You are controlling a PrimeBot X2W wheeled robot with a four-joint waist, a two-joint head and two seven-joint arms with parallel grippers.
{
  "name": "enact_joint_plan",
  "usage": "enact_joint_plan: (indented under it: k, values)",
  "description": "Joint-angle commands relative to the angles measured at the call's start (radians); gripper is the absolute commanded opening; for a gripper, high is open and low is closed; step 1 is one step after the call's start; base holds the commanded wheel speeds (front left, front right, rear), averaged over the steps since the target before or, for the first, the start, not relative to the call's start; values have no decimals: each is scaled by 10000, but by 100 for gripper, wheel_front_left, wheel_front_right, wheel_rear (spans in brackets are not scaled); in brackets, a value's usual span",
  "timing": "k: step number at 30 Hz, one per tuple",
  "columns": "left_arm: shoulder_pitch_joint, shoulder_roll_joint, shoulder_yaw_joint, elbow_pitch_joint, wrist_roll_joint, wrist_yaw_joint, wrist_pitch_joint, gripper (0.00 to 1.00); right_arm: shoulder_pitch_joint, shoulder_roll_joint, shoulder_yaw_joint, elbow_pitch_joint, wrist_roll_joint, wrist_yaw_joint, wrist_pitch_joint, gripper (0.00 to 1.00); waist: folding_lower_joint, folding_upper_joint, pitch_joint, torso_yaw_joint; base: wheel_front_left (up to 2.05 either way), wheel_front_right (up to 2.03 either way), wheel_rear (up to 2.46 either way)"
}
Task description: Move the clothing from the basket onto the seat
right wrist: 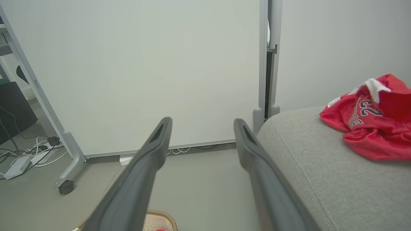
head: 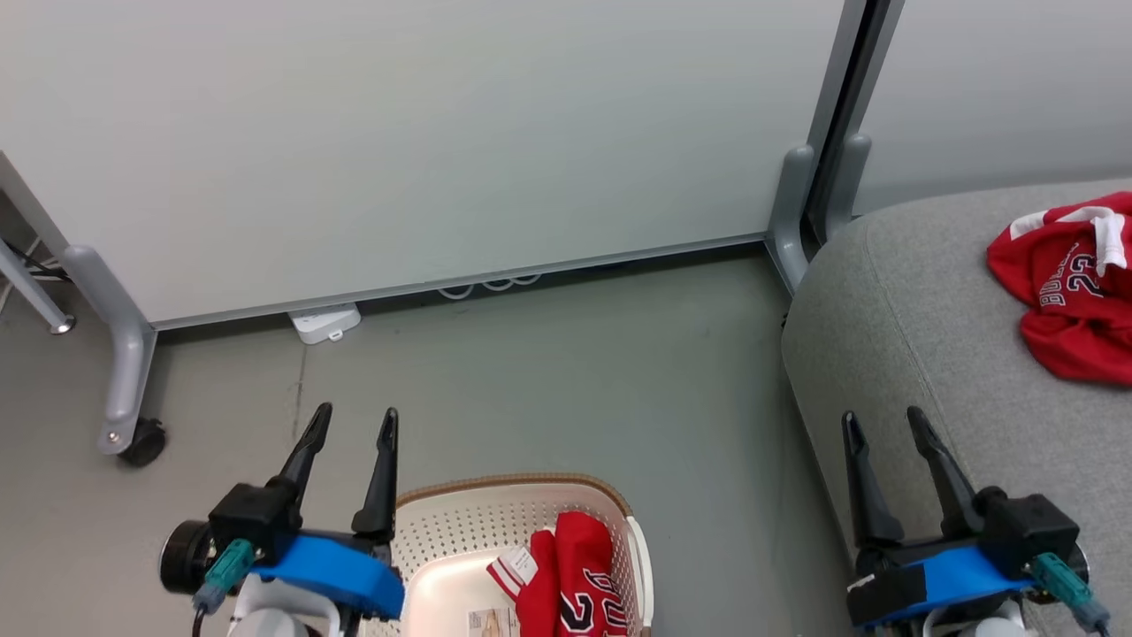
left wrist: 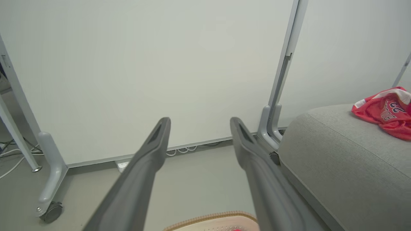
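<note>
Here, one red jersey is laid on the seat.
A red garment is seen in the basket; left gripper and right gripper are spread wide, empty.

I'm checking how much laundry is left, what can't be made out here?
The basket and red garment inside: head view, bottom edge cuts them off, so the amount left is unclear.
The jersey on the seat: head view, right edge cuts it off.
A white tag in it: head view, too small to read.
</note>
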Motion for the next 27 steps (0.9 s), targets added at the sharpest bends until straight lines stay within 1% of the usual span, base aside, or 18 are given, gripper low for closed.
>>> enact_joint_plan:
  k: [1, 8, 10, 11, 14, 21, 27]
  values:
    - [-474, 29, -158, 347, 58, -69, -28, 100, -348, -55, 6, -121, 3, -10, -3, 100, 0, 0, 380, -207, 0, 0, 0]
    - [-2111, 80, -939, 2104, 36, -133, -29, 100, -1237, -42, -14, -399, -4, -9, -3, 100, 0, 0, 1630, -687, 0, 0, 0]
    - [-2547, 138, -1273, 2629, -28, -142, -29, 100, -1565, -45, 15, -480, -5, -10, -3, 100, 0, 0, 2050, -833, 0, 0, 0]
    - [-2975, 219, -1649, 3102, -152, -145, -29, 100, -1914, -44, 30, -566, -48, -9, -3, 100, 0, 0, 2475, -958, 0, 0, 0]
    - [-3556, 359, -2113, 3811, -362, -145, -29, 100, -2497, -41, 71, -692, -95, -10, -3, 100, 0, 0, 3117, -1144, 0, 0, 0]
    - [-4611, 634, -3023, 5321, -850, -137, -31, 100, -3637, 12, 150, -934, -156, -11, -3, 100, 0, 0, 4500, -1503, 0, 0, 0]
    - [-5307, 801, -3812, 6517, -1353, -135, -28, 100, -4254, 73, 223, -1085, -226, -11, -3, 100, 0, 0, 5480, -1686, 0, 0, 0]
